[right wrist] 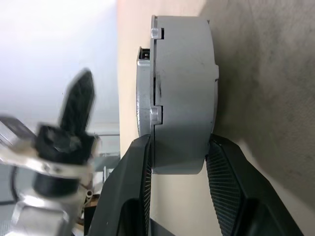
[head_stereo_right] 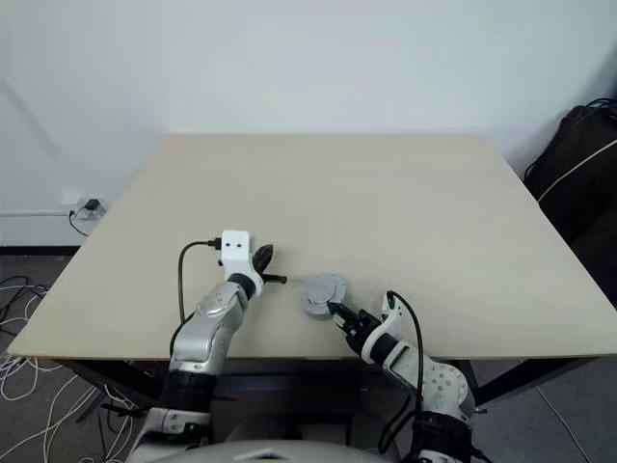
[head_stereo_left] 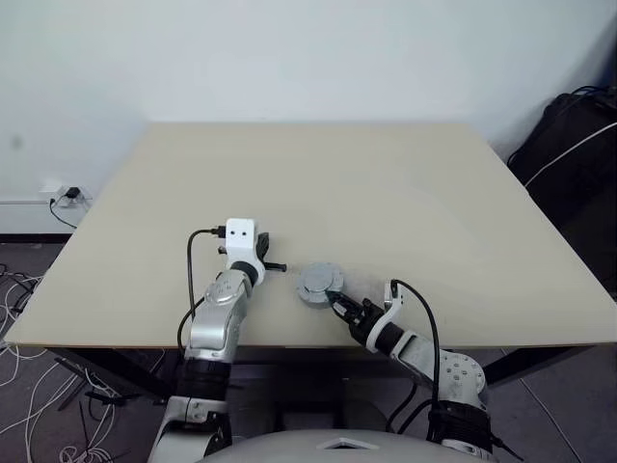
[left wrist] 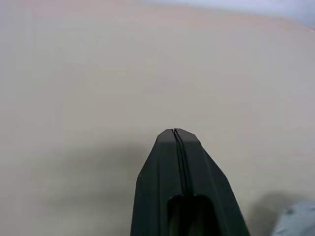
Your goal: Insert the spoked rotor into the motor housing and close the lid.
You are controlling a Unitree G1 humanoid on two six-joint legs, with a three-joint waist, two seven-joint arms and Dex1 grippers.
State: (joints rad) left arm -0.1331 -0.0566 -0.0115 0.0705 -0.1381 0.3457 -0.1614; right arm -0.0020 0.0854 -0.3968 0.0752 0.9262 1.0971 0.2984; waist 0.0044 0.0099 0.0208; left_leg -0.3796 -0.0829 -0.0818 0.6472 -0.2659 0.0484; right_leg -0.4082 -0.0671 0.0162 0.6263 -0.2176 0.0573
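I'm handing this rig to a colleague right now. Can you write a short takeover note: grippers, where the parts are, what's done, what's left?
Left gripper: shut, empty, above the beige table, beside the assembly.
Right gripper: clamped on the rim of the silver-grey round motor assembly, which it holds just above the table near the front edge.
Parts: the grey lid sits on the housing, with a thin seam showing on its side. The black spoked rotor and copper windings cannot be seen, presumably inside.
Done: the lid appears to be on.
Left: check the lid is fully seated, then release.
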